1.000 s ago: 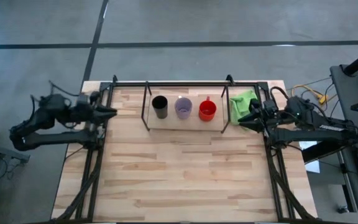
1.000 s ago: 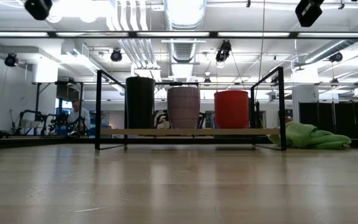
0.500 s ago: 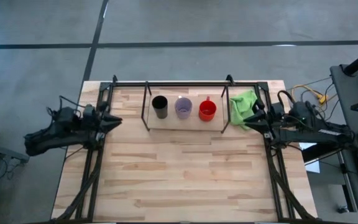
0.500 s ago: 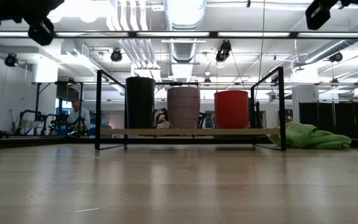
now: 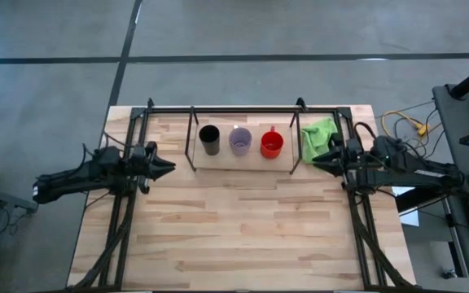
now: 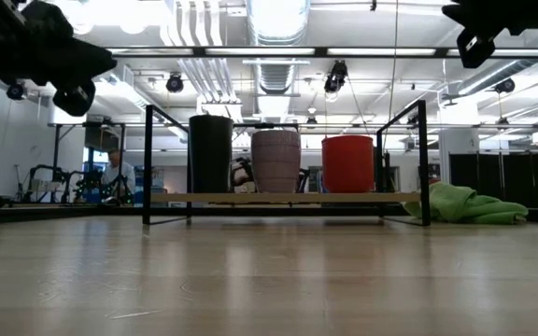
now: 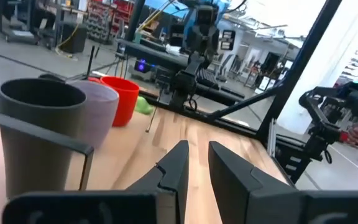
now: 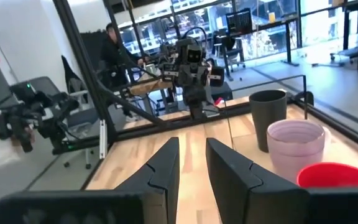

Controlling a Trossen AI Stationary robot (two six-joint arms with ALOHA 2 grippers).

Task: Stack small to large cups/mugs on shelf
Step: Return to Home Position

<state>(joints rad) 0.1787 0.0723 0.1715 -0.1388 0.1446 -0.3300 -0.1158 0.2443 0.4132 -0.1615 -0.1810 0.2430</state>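
Note:
Three cups stand upright in a row on the board of the low black-rod shelf (image 5: 243, 162) at the table's far side: a black tumbler (image 5: 209, 139) on the left, a pale purple cup (image 5: 240, 140) in the middle, a red mug (image 5: 271, 144) on the right. The low view shows them too: tumbler (image 6: 211, 154), purple cup (image 6: 276, 161), red mug (image 6: 347, 163). My left gripper (image 5: 168, 167) hovers left of the shelf, open by a narrow gap (image 7: 198, 149), empty. My right gripper (image 5: 314, 165) hovers right of the shelf, open by a narrow gap (image 8: 192, 144), empty.
A bright green cloth (image 5: 319, 136) lies bunched on the table just right of the shelf, close to my right gripper. The black table frame (image 5: 243, 108) runs along the far edge and both sides. Bare wooden tabletop (image 5: 243, 228) stretches in front of the shelf.
My left gripper has moved toward the table's right and near edges, closer to the shelf's left end, and has come down lower. My right gripper has dipped a little. The cups have stayed where they were.

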